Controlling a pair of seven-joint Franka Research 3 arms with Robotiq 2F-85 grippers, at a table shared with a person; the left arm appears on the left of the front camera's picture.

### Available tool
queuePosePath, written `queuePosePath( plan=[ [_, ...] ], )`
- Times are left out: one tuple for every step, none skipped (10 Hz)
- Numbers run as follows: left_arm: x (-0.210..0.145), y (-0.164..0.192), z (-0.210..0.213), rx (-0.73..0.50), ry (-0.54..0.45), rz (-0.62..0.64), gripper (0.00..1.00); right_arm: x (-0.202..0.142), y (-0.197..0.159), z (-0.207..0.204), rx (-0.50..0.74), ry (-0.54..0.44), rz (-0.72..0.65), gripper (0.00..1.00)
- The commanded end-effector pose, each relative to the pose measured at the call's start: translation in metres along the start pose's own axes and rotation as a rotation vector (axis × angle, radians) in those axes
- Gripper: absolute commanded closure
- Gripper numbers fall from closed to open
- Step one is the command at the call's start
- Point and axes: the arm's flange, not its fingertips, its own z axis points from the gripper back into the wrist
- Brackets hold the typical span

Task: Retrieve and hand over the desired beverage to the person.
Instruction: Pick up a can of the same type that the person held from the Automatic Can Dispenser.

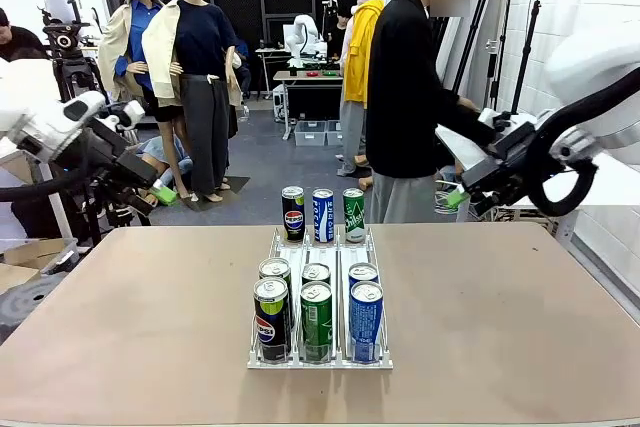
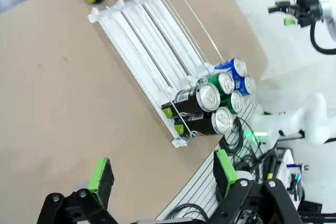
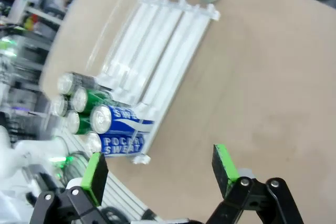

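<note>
The left gripper [image 2: 163, 174] and the right gripper [image 3: 160, 172] hang above the table [image 1: 130, 307] at its left and right sides; both are released, jaws wide with nothing between them. Six cans [image 1: 316, 319] – black, green, blue – fill the near end of the clear rack [image 1: 335, 250] at mid-table; three upright cans [image 1: 323, 215] stand just past its far end. The person [image 1: 405, 97] stands at the far right, turned sideways.

Probably a lab, camera tripod [image 1: 66, 45], storage bins [image 1: 318, 133]
</note>
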Motion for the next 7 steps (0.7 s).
queuePosePath(
  plan=[
    [-0.014,0.006,0.029,-0.044,-0.127,0.043,0.0,-0.014,-0.042,0.014,0.222,-0.081,-0.042,0.0],
    [-0.028,0.012,0.051,-0.064,-0.2,0.054,0.0,-0.028,-0.057,0.029,0.281,-0.141,-0.081,0.0],
    [-0.042,0.016,0.071,-0.064,-0.258,0.069,0.0,-0.04,-0.068,0.039,0.336,-0.186,-0.101,0.0],
    [-0.056,0.024,0.086,-0.053,-0.302,0.11,0.0,-0.051,-0.077,0.049,0.367,-0.228,-0.124,0.0],
    [-0.067,0.028,0.094,-0.057,-0.329,0.115,0.0,-0.06,-0.084,0.06,0.408,-0.275,-0.152,0.0],
    [-0.074,0.032,0.095,-0.061,-0.335,0.105,0.0,-0.071,-0.088,0.071,0.431,-0.324,-0.191,0.0],
    [-0.078,0.041,0.089,-0.089,-0.347,0.096,0.0,-0.081,-0.09,0.08,0.443,-0.361,-0.219,0.0]
  ],
)
